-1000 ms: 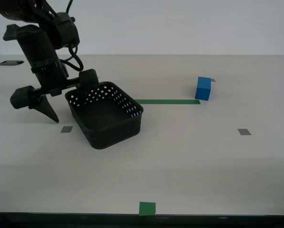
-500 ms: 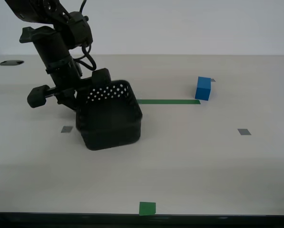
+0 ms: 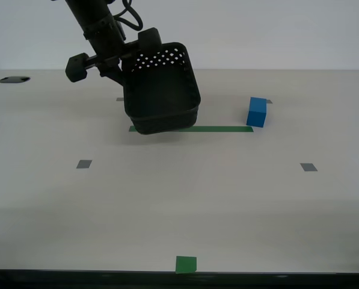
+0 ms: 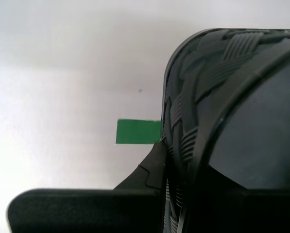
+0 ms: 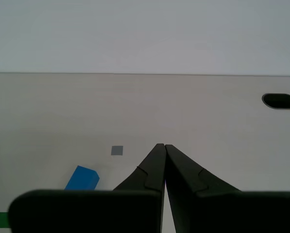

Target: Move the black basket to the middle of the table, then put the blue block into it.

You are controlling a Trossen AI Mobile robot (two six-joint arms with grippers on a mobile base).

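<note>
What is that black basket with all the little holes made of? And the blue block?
The black basket looks like molded plastic: matte black, with neat rows of punched holes and a woven pattern pressed into its wall. The blue block is plain, smooth and solid-colored; it could be painted wood, plastic or foam, and the pictures cannot settle which.
</note>
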